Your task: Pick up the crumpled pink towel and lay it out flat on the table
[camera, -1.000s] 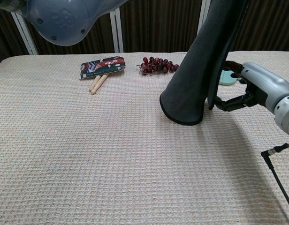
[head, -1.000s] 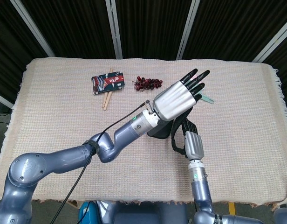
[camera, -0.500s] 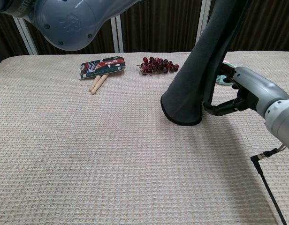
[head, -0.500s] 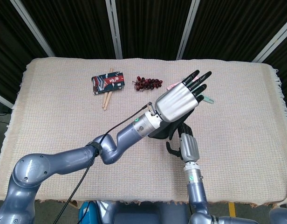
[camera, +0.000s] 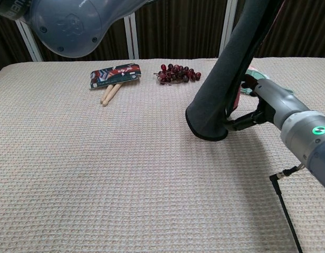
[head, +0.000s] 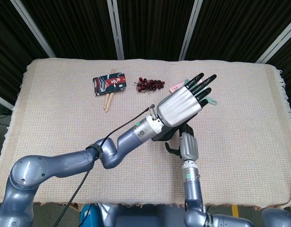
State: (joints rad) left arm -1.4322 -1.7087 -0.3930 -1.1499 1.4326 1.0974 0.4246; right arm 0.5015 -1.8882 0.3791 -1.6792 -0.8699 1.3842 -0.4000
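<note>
Two hands: left hand (head: pixel 182 105) holds dark limp towel (camera: pixel 220 100) aloft; right hand (camera: pixel 263 103) open at its hem, grip unclear.

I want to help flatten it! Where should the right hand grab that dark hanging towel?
At the loose bottom edge, coming from the robot's right. The towel hangs in a long fold from the left hand, its lower end down near the table, and the right hand is close beside it.
</note>
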